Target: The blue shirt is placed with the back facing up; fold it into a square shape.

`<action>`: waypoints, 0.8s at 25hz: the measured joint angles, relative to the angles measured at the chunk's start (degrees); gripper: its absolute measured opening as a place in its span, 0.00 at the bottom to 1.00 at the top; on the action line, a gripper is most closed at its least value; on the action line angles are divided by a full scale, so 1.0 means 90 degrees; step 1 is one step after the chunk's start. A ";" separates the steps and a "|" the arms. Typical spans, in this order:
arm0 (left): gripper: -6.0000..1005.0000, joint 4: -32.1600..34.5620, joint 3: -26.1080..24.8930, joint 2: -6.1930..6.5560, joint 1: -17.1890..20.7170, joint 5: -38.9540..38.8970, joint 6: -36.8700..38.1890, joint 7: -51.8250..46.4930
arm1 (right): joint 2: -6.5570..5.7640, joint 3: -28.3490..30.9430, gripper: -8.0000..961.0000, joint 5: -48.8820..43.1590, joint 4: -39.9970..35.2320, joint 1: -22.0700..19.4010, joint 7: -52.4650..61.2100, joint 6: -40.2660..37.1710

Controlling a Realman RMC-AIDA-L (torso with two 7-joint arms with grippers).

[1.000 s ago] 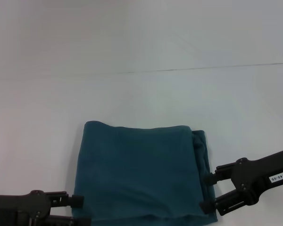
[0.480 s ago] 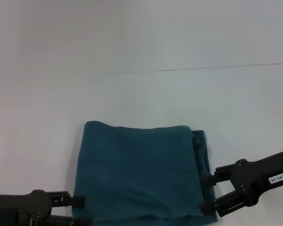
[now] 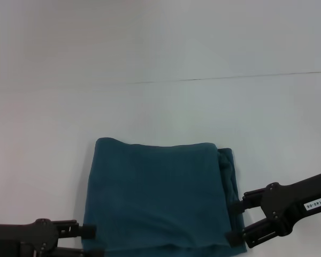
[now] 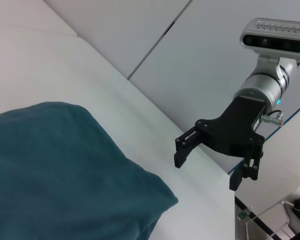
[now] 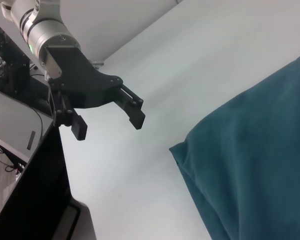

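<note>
The blue shirt (image 3: 158,195) lies folded into a near-square teal block on the white table, its plain side up and thicker folded layers along its right edge. My left gripper (image 3: 91,241) is open at the shirt's near left corner, holding nothing. At the near right edge my right gripper (image 3: 232,221) is also open and holds nothing. The left wrist view shows the shirt (image 4: 55,170) with the right gripper (image 4: 206,170) open a little way beyond its corner. In the right wrist view, the left gripper (image 5: 109,126) hangs open, apart from the shirt (image 5: 255,165).
The white table (image 3: 160,107) stretches far and to both sides of the shirt, with a thin seam line across it. Its edge and a dark stand show in the right wrist view (image 5: 55,200).
Both grippers have stayed in place. The shirt has not moved.
</note>
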 joint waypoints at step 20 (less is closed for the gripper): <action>0.87 -0.0007 -0.0001 -0.0033 0.0033 -0.0034 -0.0036 0.0029 | 0.0000 0.0003 0.97 0.0006 0.0167 -0.0001 -0.0057 0.0148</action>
